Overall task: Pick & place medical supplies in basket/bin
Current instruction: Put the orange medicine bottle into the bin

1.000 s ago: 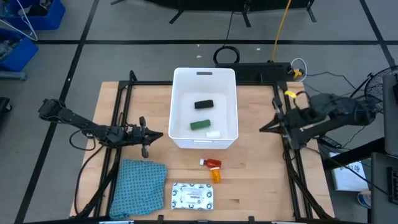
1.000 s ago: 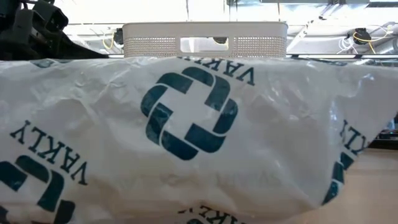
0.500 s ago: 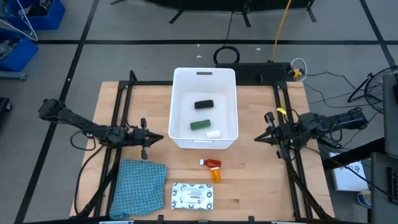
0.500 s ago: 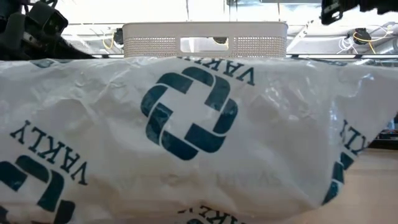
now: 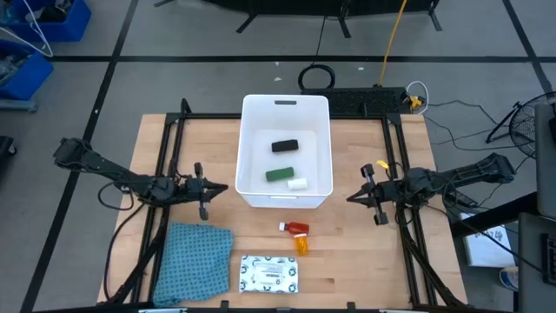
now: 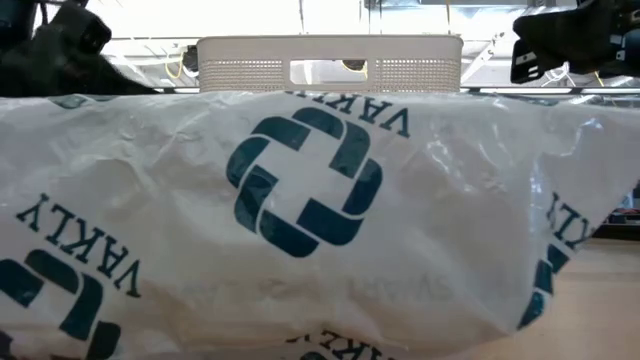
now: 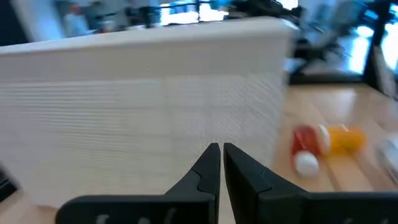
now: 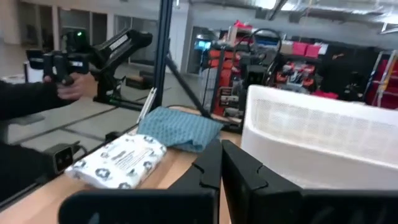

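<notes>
While the white packet [image 5: 268,275] with green-black print lies flat at the bottom centre of the high view, it fills nearly all of the low view [image 6: 300,220], right against that camera. Teal-blue cloth [image 5: 193,261] sits just left of it on the wooden table [image 5: 365,269]. Just above the packet, near the tub's front wall: red bottle [image 5: 298,236] with a white cap and an orange bottle, lying on the table. White tub [image 5: 286,108] is at frame centre, holding the black oblong [image 5: 285,146], green oblong [image 5: 280,175] and tiny white piece [image 5: 297,184], all apart from each other. Left gripper [image 5: 201,195] hangs left of the tub, fingers closed together with nothing between them; its wrist view faces the tub wall. Right gripper [image 5: 372,193] hangs right of the tub, fingers likewise pressed together, empty. A person's hand [image 8: 69,87] shows at the upper left of the right wrist view.
</notes>
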You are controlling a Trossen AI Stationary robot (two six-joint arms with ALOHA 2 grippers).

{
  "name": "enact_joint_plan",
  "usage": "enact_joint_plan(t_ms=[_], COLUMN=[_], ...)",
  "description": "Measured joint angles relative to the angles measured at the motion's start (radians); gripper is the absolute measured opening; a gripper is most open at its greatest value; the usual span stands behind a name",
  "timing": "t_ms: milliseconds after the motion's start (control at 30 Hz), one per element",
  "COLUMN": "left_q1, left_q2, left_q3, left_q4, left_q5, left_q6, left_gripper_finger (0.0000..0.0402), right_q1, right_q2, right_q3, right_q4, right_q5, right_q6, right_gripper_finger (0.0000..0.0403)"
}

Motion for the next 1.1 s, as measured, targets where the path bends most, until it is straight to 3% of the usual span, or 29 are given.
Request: enact_joint_plan(t_ms=[100,267,500,633,800,967,1100], left_q1=[0.000,0.000,-0.001,-0.003,-0.025,-0.028,-0.027], left_q2=[0.001,0.098,0.477,0.725,0.989,1.190,1.302], left_q3=[0.099,0.425,0.933,1.184,1.403,1.571,1.635], left_q4=[-0.142,-0.511,-0.856,-0.914,-0.926,-0.985,-1.022], left_q5=[-0.017,-0.015,0.046,0.144,0.258,0.321,0.393], left_q6=[-0.030,-0.033,0.035,0.137,0.268,0.284,0.318], left_gripper_finger=[0.0026,0.0026,0.0026,0.0026,0.0026,0.0033,0.0083], right_q1=[-0.010,-0.011,-0.011,-0.011,-0.011,-0.011,-0.011], right_q2=[-0.003,-0.005,-0.007,-0.007,-0.013,-0.018,-0.019], right_q3=[0.000,0.000,0.000,0.000,0.001,0.001,0.001], right_q4=[-0.005,-0.008,-0.001,0.003,0.017,0.014,0.015], right_q5=[-0.018,-0.042,-0.042,-0.041,-0.041,-0.042,-0.042], right_q6=[0.003,-0.009,-0.014,-0.012,0.009,0.009,-0.005], right_gripper_finger=[0.0000,0.0000,0.0000,0.0000,0.0000,0.0000,0.0000])
